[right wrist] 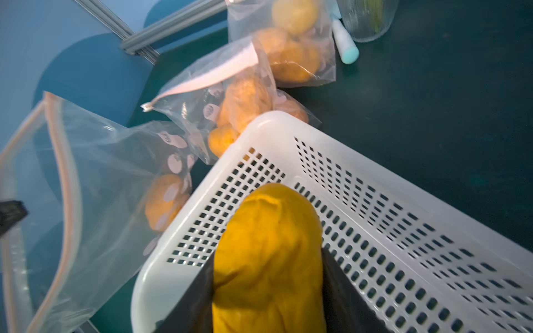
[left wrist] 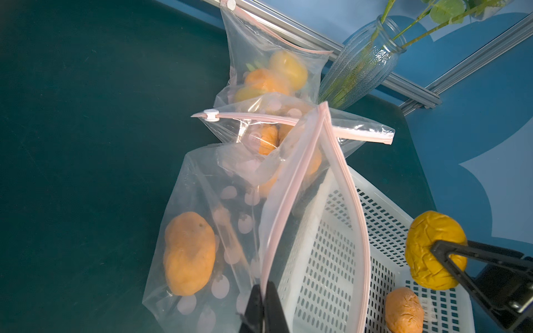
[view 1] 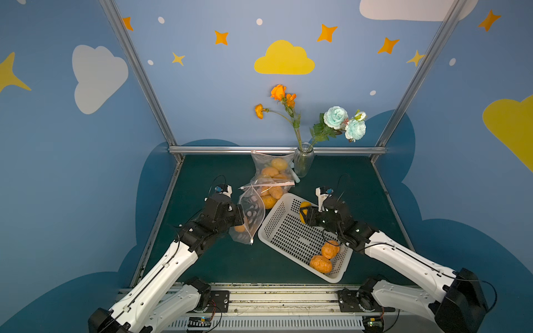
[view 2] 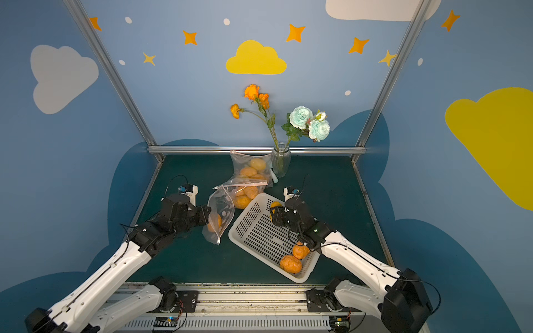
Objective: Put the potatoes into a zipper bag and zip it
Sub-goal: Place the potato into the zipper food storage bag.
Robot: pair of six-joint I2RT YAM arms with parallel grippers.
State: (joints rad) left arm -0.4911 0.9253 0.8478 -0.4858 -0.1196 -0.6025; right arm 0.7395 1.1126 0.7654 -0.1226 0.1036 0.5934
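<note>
The left gripper (left wrist: 264,302) was closed tightly on the rim of the open zipper bag (left wrist: 202,187), which had 1 potato (left wrist: 189,253) inside. The right gripper (right wrist: 268,271) held a yellow potato (right wrist: 268,230) between its jaws, over the white basket (view 1: 288,230) with 2 potatoes (view 1: 320,263) in it.

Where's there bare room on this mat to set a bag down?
Bare dark green mat: the far-left corner beyond the left arm, the stretch right of the clear glass vase, and the near strip left of the white perforated plastic basket. Crowded: the centre, with potato-filled clear zipper bags.
</note>
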